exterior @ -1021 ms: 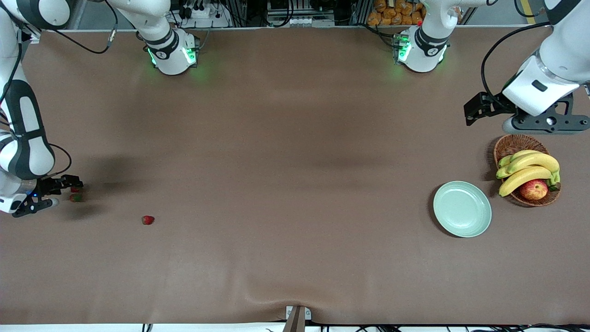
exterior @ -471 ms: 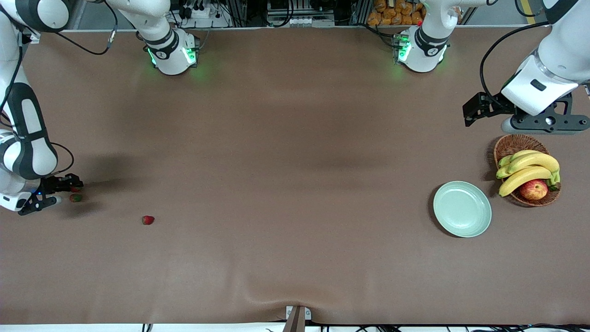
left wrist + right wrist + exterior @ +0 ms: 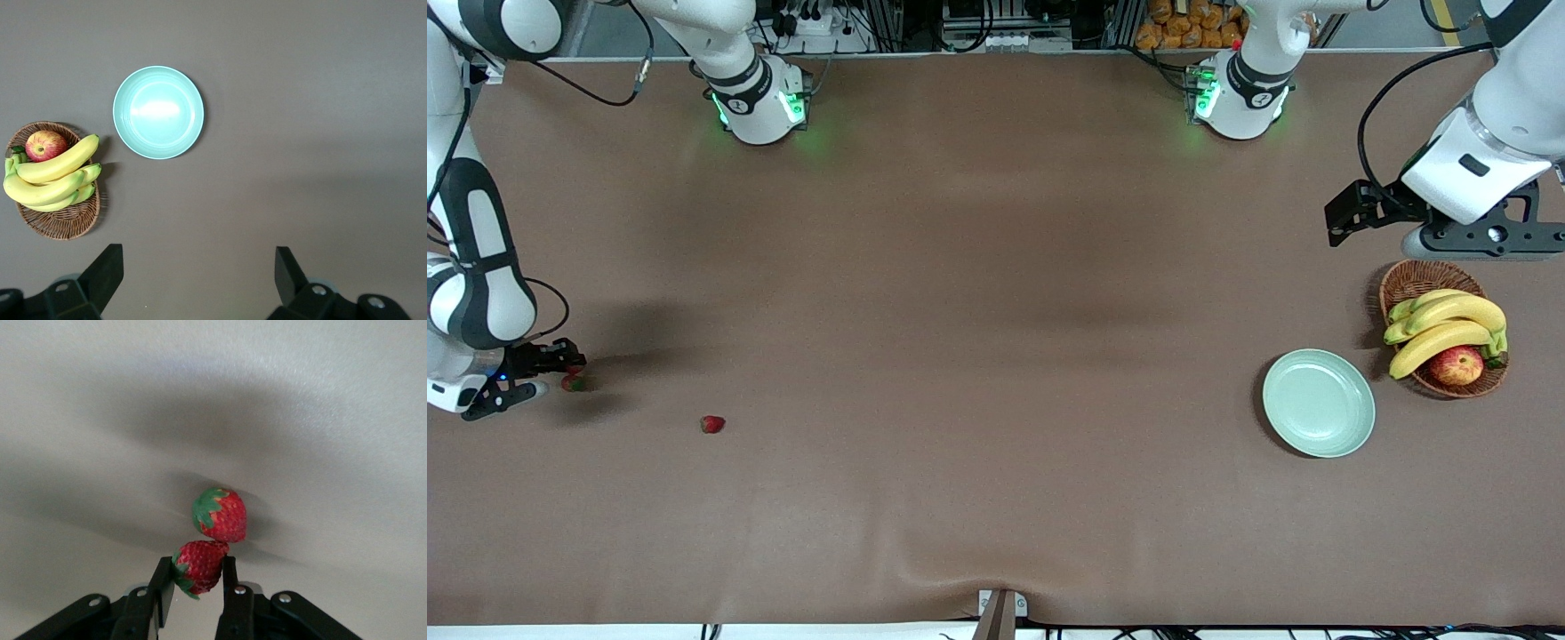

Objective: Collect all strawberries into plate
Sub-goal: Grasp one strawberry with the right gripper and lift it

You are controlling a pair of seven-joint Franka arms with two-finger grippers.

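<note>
Right gripper (image 3: 197, 587) pinches strawberry (image 3: 198, 566), hidden in front view; left gripper (image 3: 197, 273) wide open.

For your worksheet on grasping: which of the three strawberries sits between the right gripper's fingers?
The strawberry between the right gripper's fingers; a second strawberry lies just past it, and a third strawberry lies alone, apart.

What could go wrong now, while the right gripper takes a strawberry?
The right gripper is shut on one strawberry, and a second strawberry lies touching it; lifting may roll that one away. The grip looks to be near the fingertips, so the berry might slip. The plate lies at the left arm's end, a long carry.
</note>
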